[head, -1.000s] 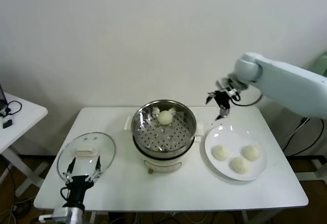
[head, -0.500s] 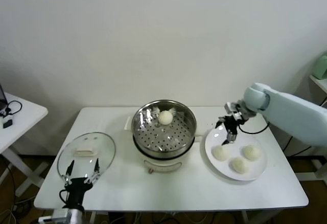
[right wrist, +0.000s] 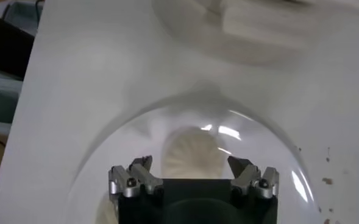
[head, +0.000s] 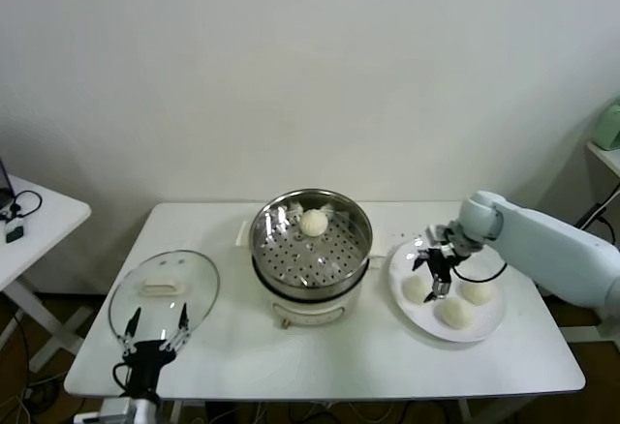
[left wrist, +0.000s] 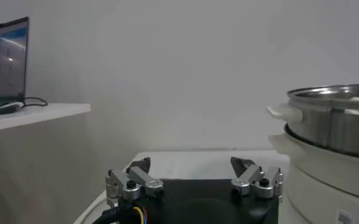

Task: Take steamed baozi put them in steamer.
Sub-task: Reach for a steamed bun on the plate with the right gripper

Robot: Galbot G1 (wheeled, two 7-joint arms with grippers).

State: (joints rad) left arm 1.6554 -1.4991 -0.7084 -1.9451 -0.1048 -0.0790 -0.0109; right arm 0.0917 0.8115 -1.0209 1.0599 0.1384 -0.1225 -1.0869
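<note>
The steamer (head: 310,246) stands mid-table with one steamed baozi (head: 313,222) on the far side of its perforated floor. Three more baozi lie on a white plate (head: 399,300) to its right. My right gripper (head: 433,271) hangs open just over the plate's baozi (head: 416,289) nearest the steamer. In the right wrist view that baozi (right wrist: 191,155) sits between the spread fingertips of the right gripper (right wrist: 191,163), untouched, and the plate's rim (right wrist: 94,158) curves around it. My left gripper (head: 155,331) waits open at the table's front left; the left wrist view shows the gripper (left wrist: 191,165) with nothing in it.
A round glass lid (head: 163,287) with a white knob lies on the table just beyond the left gripper. The steamer's wall (left wrist: 334,122) rises well to the right of that gripper. A small side table (head: 29,221) stands off to the left.
The right arm has swung down and forward from above the table's back edge to just over the plate, staying open. The left arm has barely moved.
</note>
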